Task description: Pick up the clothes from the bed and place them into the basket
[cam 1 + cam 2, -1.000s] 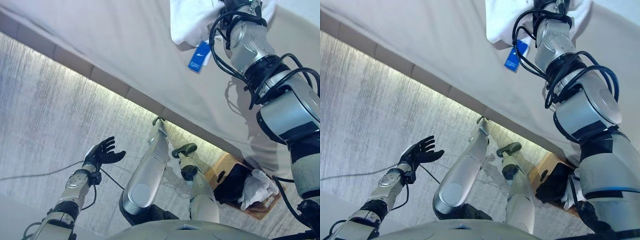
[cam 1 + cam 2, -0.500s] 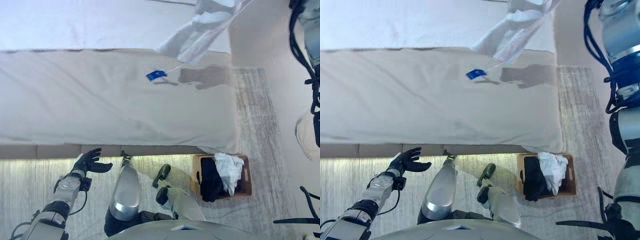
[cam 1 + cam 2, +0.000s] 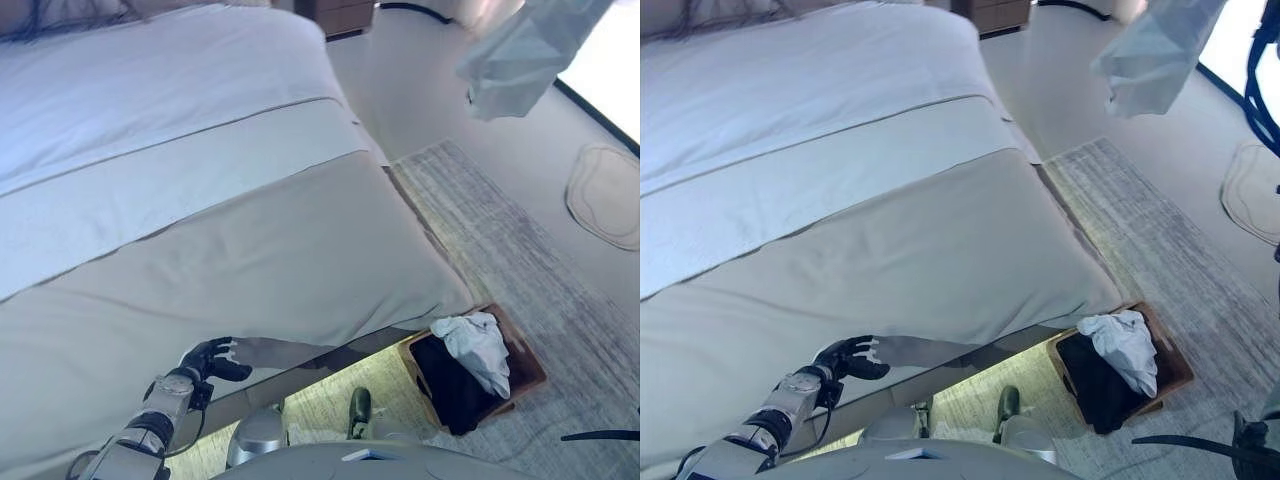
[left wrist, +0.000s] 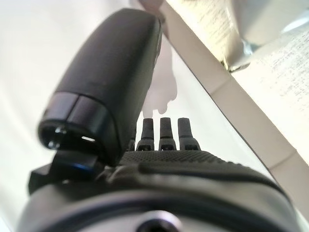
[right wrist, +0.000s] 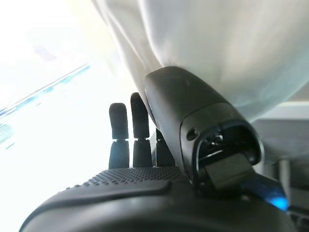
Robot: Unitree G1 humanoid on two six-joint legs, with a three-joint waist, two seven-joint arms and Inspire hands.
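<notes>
1. A pale grey rug [image 3: 520, 240] lies on the floor at about 3 o'clock.
2. A round, light mat [image 3: 606, 193] sits on the floor at 2 o'clock, apart from the rug.
3. A wooden piece of furniture [image 3: 345, 14] stands at 12 o'clock.

The pale garment [image 3: 515, 55] runs off the top edge, hiding whatever grips it; the right hand [image 5: 145, 159] is partly covered by cloth.
</notes>
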